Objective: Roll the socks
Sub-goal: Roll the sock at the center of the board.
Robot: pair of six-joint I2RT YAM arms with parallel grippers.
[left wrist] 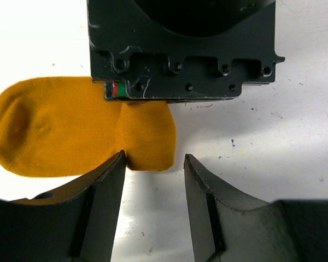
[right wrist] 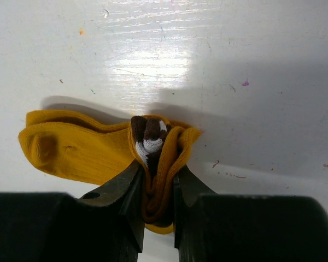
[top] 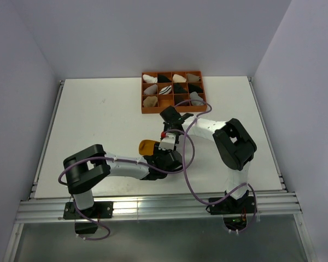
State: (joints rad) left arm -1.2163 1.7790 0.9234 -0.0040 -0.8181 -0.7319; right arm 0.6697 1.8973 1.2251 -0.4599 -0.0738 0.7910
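Top external view shows a flat white table [top: 98, 136] with an orange compartment tray [top: 153, 111] at its far edge, small white, black and beige sock bundles [top: 149, 78] in its cells. Near the table's middle lies the mustard-yellow fabric sock [top: 146, 146], its toe pointing left. The right gripper [right wrist: 156, 183] has its fingers [right wrist: 126, 191] closed narrowly on the sock's bunched cuff end. Brown-and-white stripes show in the fold, and the foot lies flat on the table. The left gripper [left wrist: 153, 164] stands about half open and grips nothing. One finger [left wrist: 106, 180] sits at the folded end's edge, the other clear of it.
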